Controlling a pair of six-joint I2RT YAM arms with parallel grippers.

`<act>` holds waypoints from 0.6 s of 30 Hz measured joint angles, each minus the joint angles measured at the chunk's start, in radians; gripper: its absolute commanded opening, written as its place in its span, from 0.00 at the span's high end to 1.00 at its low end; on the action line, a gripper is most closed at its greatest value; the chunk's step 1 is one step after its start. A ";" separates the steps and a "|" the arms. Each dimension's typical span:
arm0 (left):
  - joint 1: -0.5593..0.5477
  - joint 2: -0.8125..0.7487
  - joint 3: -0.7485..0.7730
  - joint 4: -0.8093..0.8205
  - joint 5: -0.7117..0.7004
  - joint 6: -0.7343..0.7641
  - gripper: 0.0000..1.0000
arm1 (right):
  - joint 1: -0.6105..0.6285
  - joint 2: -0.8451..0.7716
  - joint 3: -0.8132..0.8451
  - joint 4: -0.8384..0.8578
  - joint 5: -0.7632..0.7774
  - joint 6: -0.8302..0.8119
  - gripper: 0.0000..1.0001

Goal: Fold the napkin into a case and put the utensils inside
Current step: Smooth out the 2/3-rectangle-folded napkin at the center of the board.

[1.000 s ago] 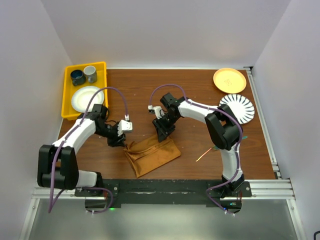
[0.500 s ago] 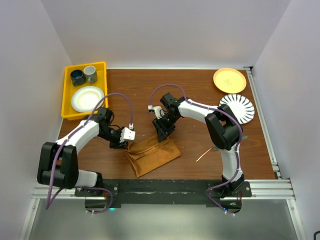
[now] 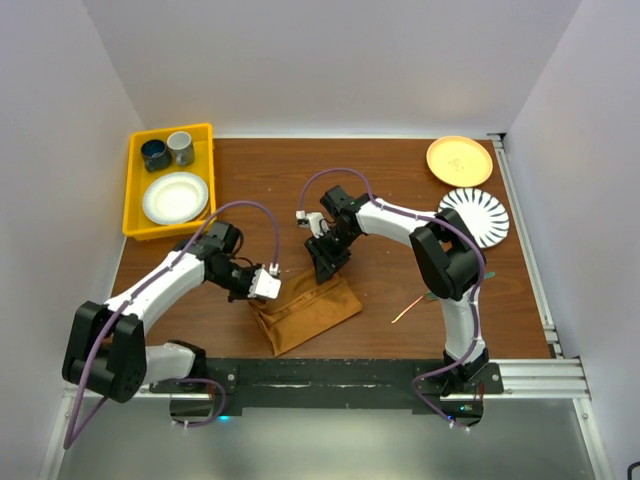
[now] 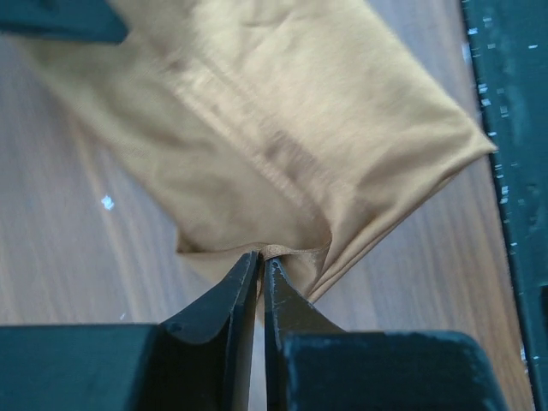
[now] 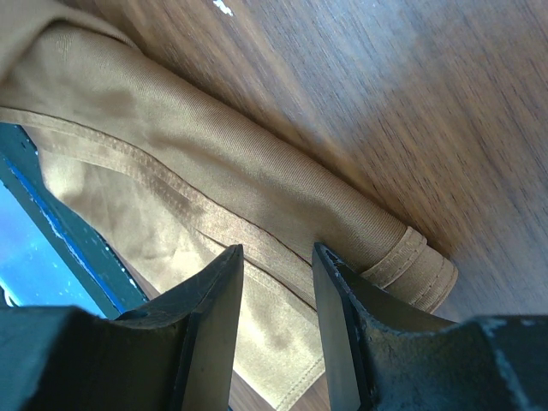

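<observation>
nearest the arms' bases, the napkin (image 3: 305, 310) lies on the wooden table (image 3: 380, 190) as a thick, partly folded rust-brown bundle, its long side running at a slant. it is not yet a neat case. the left gripper (image 3: 262, 287) sits at the bundle's left corner, and in the left wrist view its jaws are drawn almost together, pinching a small pucker of the cloth's edge. to the right of the napkin and apart from it, a thin copper-coloured utensil (image 3: 404, 311) lies on the bare wood near the right arm's lower link. a greenish sliver just behind that link may be another piece, but the arm covers most of it. a little farther back, the right gripper (image 3: 325, 265) stands over the napkin's far edge, jaws a moderate way apart on either side of a hemmed fold. whether the tips press the cloth down or only hover is hard to tell. the step in hand looks like another fold. next, the pinched corner likely needs lifting and carrying across while the far edge is kept from sliding. how many layers the pinch has caught is hidden. at the back stand a striped plate (image 3: 474, 215), a yellow plate (image 3: 459, 159) and a yellow tray (image 3: 131, 190) holding two cups and a white plate.
</observation>
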 measured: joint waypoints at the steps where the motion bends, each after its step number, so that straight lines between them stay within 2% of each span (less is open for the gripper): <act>1: -0.006 -0.002 -0.004 0.000 0.000 0.000 0.87 | 0.000 0.000 0.000 0.000 0.000 0.000 0.57; 8: -0.056 0.037 -0.055 0.018 -0.038 0.007 0.84 | 0.000 0.000 0.000 0.000 0.000 0.001 0.57; 11: -0.097 0.046 -0.083 0.048 -0.064 0.006 0.78 | 0.000 0.000 0.000 0.000 -0.001 0.001 0.56; 18: -0.167 0.095 -0.097 0.104 -0.109 -0.025 0.78 | 0.000 0.000 0.000 -0.001 0.000 0.001 0.57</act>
